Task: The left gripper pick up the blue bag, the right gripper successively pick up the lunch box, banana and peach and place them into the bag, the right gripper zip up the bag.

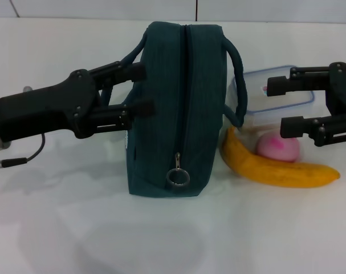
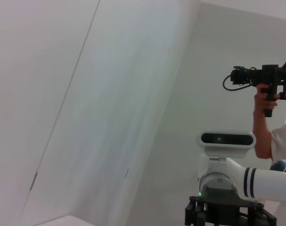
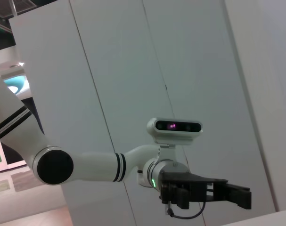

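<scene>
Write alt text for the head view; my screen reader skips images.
A zipped blue bag stands centre on a white table, with the left pincer open at its handle. To its right lie a banana, peach and lunch box, with the open right pincer above them.

No legible txt, labels or nos. anywhere.

The head view looks forward and down, close over the tabletop (image 1: 173,240). Both wrist views face up and away toward pale wall panels (image 3: 110,70) — sharing none of the tabletop things, each showing only the robot's opposite arm (image 2: 226,139).
</scene>
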`<state>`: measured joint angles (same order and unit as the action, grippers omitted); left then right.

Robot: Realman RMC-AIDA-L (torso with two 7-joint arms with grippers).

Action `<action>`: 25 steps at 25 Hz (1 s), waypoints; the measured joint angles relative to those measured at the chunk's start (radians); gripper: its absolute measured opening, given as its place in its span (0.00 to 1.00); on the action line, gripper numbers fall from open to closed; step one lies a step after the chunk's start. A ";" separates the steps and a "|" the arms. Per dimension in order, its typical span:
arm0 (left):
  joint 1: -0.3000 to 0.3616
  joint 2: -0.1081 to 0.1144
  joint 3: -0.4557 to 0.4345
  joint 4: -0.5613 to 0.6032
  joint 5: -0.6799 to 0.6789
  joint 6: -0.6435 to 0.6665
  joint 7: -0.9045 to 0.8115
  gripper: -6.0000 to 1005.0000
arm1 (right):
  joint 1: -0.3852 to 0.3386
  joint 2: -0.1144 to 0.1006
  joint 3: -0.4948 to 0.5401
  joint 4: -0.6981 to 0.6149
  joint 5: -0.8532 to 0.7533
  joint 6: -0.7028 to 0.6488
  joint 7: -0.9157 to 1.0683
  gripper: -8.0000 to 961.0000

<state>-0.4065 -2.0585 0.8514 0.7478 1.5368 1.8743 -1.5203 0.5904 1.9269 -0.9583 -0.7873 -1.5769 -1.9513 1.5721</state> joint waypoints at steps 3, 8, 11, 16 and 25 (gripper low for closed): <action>0.000 0.000 0.000 0.000 0.000 0.000 0.000 0.89 | -0.002 0.001 0.001 0.000 0.000 0.000 0.000 0.79; 0.004 -0.002 0.000 0.001 0.000 0.000 -0.001 0.89 | -0.010 0.004 -0.001 0.000 0.000 0.000 0.000 0.79; 0.009 -0.003 0.000 0.001 0.000 0.000 -0.001 0.89 | -0.016 0.005 0.000 0.000 0.000 0.000 0.001 0.79; 0.012 -0.003 0.000 0.001 0.000 0.000 -0.005 0.89 | -0.018 0.007 -0.004 0.001 0.000 0.000 0.001 0.79; -0.033 0.041 -0.010 0.111 0.016 -0.083 -0.254 0.89 | -0.052 0.009 0.001 0.001 0.000 -0.001 -0.003 0.79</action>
<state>-0.4398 -2.0177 0.8414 0.8590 1.5523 1.7917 -1.7742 0.5379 1.9360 -0.9578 -0.7868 -1.5768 -1.9522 1.5695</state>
